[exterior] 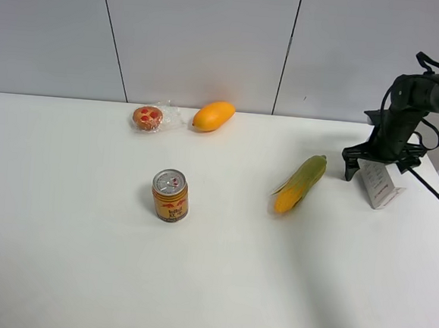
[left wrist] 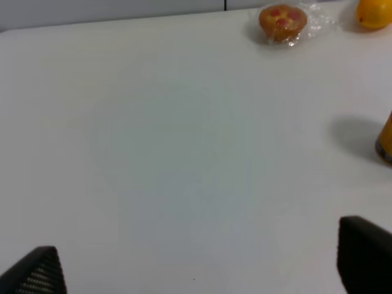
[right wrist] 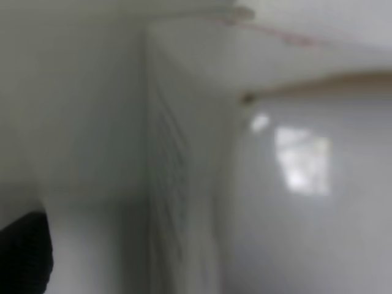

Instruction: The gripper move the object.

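The white carton [exterior: 382, 186] with small print and a red mark lies on the table at the far right. My right gripper [exterior: 381, 164] hangs over its far end, jaws spread to either side of it. In the right wrist view the carton [right wrist: 184, 122] fills the blurred frame, and one black fingertip [right wrist: 24, 251] stands well apart from its edge. My left gripper [left wrist: 202, 269] is open and empty over bare table; it is out of the exterior view.
A green-yellow corn cob [exterior: 301, 184] lies just left of the carton. An orange-gold can [exterior: 171, 195] stands mid-table. A wrapped muffin [exterior: 148, 116] and a mango [exterior: 213, 115] lie by the back wall. The table's right edge is close to the carton.
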Available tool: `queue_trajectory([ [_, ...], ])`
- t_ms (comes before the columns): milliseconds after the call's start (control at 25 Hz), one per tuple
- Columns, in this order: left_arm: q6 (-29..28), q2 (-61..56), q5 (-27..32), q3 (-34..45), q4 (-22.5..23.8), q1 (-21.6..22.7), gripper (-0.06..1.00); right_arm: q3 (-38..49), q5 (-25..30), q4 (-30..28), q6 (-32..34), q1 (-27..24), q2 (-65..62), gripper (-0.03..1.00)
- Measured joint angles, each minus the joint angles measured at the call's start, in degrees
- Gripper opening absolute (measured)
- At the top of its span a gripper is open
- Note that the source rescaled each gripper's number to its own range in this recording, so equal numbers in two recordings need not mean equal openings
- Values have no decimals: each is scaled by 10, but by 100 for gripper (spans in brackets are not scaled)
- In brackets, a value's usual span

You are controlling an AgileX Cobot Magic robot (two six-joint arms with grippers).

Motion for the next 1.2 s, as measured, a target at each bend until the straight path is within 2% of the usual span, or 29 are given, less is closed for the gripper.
queue_trajectory([
  [280,0,0,0,0,0,0,100,0,50,0,0,0,-67,99],
  [560,0,0,0,0,0,0,100,0,148,1,-6,0,-226,99],
  [1000,0,0,0,0,0,0,100,0,152,-13,-6,0,-570,99],
  [1200,0,0,0,0,0,0,100,1,153,16,-6,0,-713,99],
])
